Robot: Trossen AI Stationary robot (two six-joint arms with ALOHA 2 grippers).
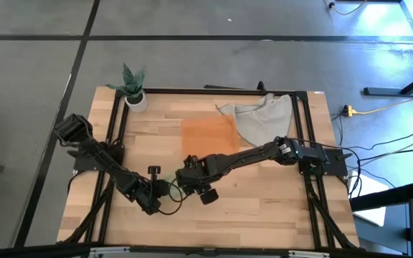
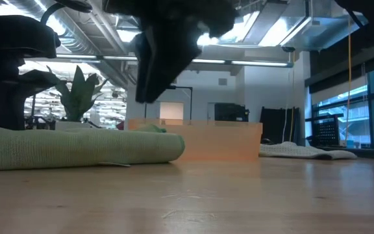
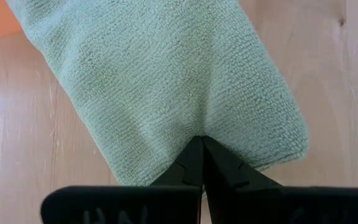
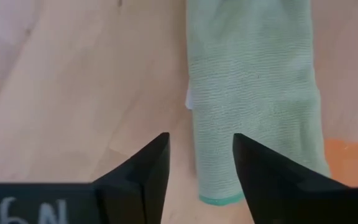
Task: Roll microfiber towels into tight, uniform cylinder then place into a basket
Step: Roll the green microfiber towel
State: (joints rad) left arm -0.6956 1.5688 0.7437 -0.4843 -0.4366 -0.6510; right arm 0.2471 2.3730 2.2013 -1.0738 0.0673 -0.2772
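Observation:
A green microfiber towel (image 2: 83, 147) lies rolled into a cylinder on the table, its side on the wood, just in front of the orange basket (image 2: 200, 139). In the high view both arms cover it. My left gripper (image 3: 201, 155) is shut, with its tips at one end of the roll (image 3: 166, 81). My right gripper (image 4: 201, 155) hangs open above the roll's other end (image 4: 253, 106). One finger is over the cloth and the other over bare wood, and neither touches. My left gripper's shut fingertips meet the roll's outer layer (image 3: 199, 127) close to its end, slanting down from the table's near left. The cloth creases inward at the tips. Whether a layer is caught between them I cannot tell. The roll lies flat on the table.
The basket (image 1: 210, 136) sits at the table's middle. A loose grey-green towel (image 1: 264, 118) lies crumpled at the far right, and a small plant in a white pot (image 1: 135, 97) stands at the far left corner. Bare wood stretches along the near edge.

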